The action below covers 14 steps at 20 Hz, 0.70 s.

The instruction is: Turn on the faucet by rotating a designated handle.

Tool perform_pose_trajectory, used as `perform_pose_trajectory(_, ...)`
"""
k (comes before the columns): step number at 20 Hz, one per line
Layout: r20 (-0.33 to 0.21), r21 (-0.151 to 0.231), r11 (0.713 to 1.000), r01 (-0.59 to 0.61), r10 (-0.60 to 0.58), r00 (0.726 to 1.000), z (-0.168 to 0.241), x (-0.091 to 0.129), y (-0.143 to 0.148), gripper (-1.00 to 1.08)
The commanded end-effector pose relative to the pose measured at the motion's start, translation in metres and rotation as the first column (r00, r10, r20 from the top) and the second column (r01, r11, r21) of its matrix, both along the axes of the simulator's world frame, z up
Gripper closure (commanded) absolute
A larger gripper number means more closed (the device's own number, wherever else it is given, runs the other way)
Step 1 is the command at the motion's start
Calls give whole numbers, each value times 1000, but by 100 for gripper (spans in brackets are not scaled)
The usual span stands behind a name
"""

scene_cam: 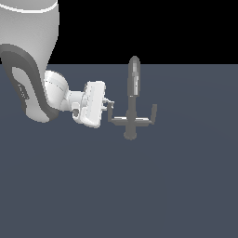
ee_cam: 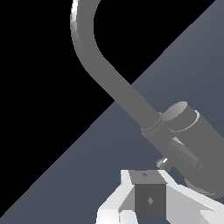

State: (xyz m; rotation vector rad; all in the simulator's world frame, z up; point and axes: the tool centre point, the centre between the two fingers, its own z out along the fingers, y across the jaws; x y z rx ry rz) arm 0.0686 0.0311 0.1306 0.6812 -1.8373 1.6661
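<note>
The grey faucet (scene_cam: 134,79) stands mid-scene with a tall round-tipped spout, a short base and a thin crossbar carrying two upturned pegs. The handle (scene_cam: 111,111) on the exterior view's left is one peg, and its twin (scene_cam: 154,111) is on the right. My gripper (scene_cam: 109,102) reaches in from the exterior view's left. Its tips sit right at the top of the left handle, touching or nearly so. In the wrist view the gripper (ee_cam: 150,192) looks shut with nothing held, just short of the faucet (ee_cam: 131,98) body. A small pale stub (ee_cam: 162,162) shows there.
The white arm (scene_cam: 32,56) fills the upper part of the exterior view's left. A flat grey-blue floor (scene_cam: 139,195) spreads around the faucet, with black background behind.
</note>
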Motion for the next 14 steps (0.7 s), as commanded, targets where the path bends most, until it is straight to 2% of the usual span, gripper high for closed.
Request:
perform_pose_trajectory(1, 0, 0, 1000, 0, 0, 1000, 0, 0, 0, 108)
perform_pose_trajectory(14, 0, 0, 1000, 0, 0, 1000, 11, -30, 3, 108)
